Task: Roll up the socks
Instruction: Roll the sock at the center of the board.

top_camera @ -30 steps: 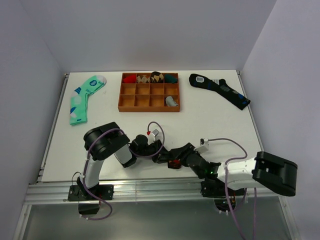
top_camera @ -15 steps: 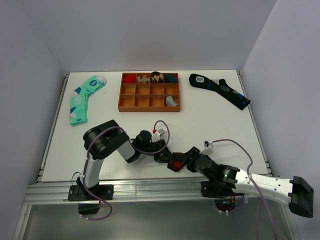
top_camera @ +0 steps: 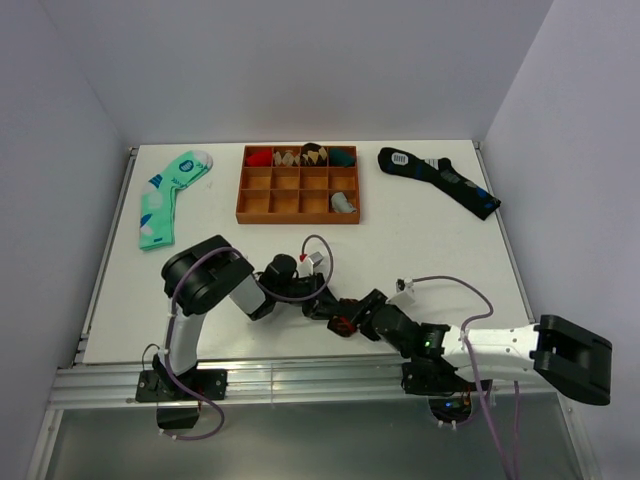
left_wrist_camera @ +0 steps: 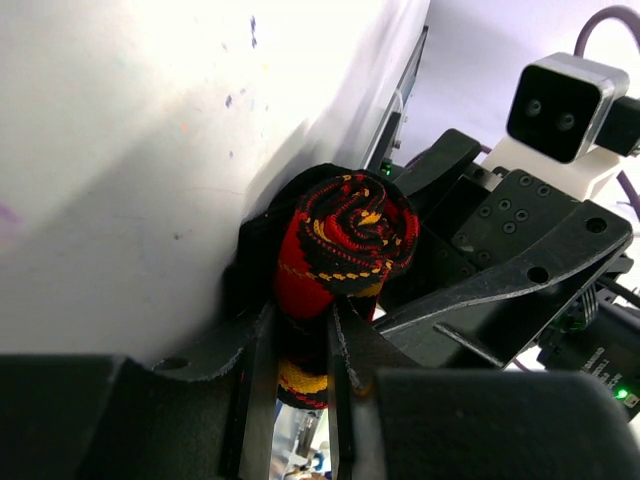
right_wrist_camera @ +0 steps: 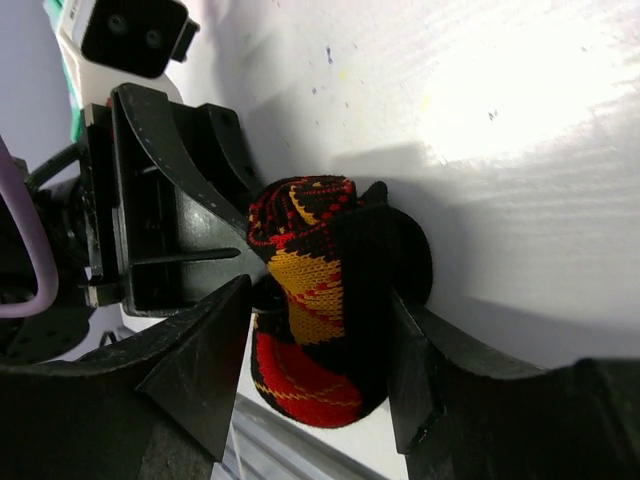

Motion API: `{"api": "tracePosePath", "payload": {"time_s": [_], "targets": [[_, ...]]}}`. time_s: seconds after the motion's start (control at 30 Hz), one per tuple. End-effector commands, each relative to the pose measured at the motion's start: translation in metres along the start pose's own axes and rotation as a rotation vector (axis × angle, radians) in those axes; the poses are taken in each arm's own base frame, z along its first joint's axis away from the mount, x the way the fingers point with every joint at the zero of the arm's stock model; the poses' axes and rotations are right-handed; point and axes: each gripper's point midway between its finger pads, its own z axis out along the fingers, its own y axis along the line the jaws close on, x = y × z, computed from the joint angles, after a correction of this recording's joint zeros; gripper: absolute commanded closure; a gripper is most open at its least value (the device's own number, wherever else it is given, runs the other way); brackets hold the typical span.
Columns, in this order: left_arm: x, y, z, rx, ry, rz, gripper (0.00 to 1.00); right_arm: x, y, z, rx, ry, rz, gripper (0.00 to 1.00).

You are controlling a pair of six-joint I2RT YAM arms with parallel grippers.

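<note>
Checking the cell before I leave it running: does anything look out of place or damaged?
Nothing looks damaged. The left gripper clamps one rolled argyle sock near the front of the table, and the right gripper is part open around it. A mint sock and a navy sock lie flat, unrolled, outside the tray.

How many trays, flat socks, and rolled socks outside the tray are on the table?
Trays: 1 (wooden tray)
Flat socks: 2 (mint green sock, dark navy sock)
Rolled socks outside the tray: 1 (argyle sock)
Total: 4
</note>
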Motion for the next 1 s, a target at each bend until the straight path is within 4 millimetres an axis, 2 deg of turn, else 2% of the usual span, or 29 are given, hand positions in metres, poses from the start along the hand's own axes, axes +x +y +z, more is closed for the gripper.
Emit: {"api": "tracePosePath", "payload": {"time_s": [0.0, 0.13, 0.2, 0.23, 0.27, 0.3, 0.33, 0.4, 0.43, 0.5, 0.53, 0.6, 0.63, 0.7, 0.77, 0.83, 0.87, 0.97], "targets": [[0.038, 0.128, -0.008, -0.442, 0.005, -0.196, 1.00, 0.037, -0.092, -0.019, 0.117, 0.189, -0.010, 0.40], [0.042, 0.128, -0.004, -0.442, 0.022, -0.193, 1.00, 0.034, -0.077, -0.018, 0.048, 0.174, 0.037, 0.42], [0.045, 0.129, -0.002, -0.442, 0.031, -0.197, 1.00, 0.033, -0.076, -0.018, 0.035, 0.167, 0.044, 0.44], [0.047, 0.129, 0.000, -0.441, 0.039, -0.196, 1.00, 0.032, -0.065, -0.019, -0.007, 0.165, 0.061, 0.44], [0.049, 0.132, 0.000, -0.447, 0.044, -0.201, 1.00, 0.032, -0.070, -0.018, 0.013, 0.164, 0.048, 0.44], [0.051, 0.133, 0.000, -0.449, 0.049, -0.205, 1.00, 0.033, -0.067, -0.016, 0.007, 0.166, 0.046, 0.45], [0.053, 0.135, 0.002, -0.452, 0.057, -0.201, 1.00, 0.034, -0.055, -0.015, -0.027, 0.167, 0.055, 0.45], [0.057, 0.136, 0.003, -0.449, 0.072, -0.205, 1.00, 0.035, -0.060, -0.014, -0.008, 0.171, 0.048, 0.46], [0.059, 0.135, 0.005, -0.443, 0.078, -0.201, 1.00, 0.035, -0.051, -0.014, -0.041, 0.171, 0.067, 0.47], [0.062, 0.137, 0.005, -0.443, 0.085, -0.207, 1.00, 0.034, -0.065, -0.016, 0.001, 0.170, 0.062, 0.49], [0.063, 0.138, 0.005, -0.442, 0.088, -0.209, 1.00, 0.032, -0.050, -0.018, -0.056, 0.169, 0.089, 0.50], [0.064, 0.138, 0.005, -0.439, 0.096, -0.209, 1.00, 0.031, -0.047, -0.018, -0.070, 0.161, 0.088, 0.52], [0.064, 0.138, 0.005, -0.439, 0.096, -0.207, 1.00, 0.031, -0.053, -0.018, -0.050, 0.159, 0.071, 0.52], [0.064, 0.136, 0.007, -0.432, 0.099, -0.203, 1.00, 0.029, -0.047, -0.019, -0.077, 0.152, 0.073, 0.56], [0.064, 0.135, 0.007, -0.427, 0.101, -0.198, 1.00, 0.029, -0.050, -0.017, -0.065, 0.151, 0.060, 0.62], [0.063, 0.132, 0.007, -0.424, 0.103, -0.192, 1.00, 0.031, -0.051, -0.015, -0.054, 0.152, 0.046, 0.73], [0.063, 0.131, 0.007, -0.421, 0.103, -0.185, 1.00, 0.032, -0.050, -0.014, -0.054, 0.152, 0.044, 0.84], [0.064, 0.124, 0.006, -0.403, 0.106, -0.177, 1.00, 0.031, -0.049, -0.014, -0.058, 0.148, 0.049, 1.00]]}}
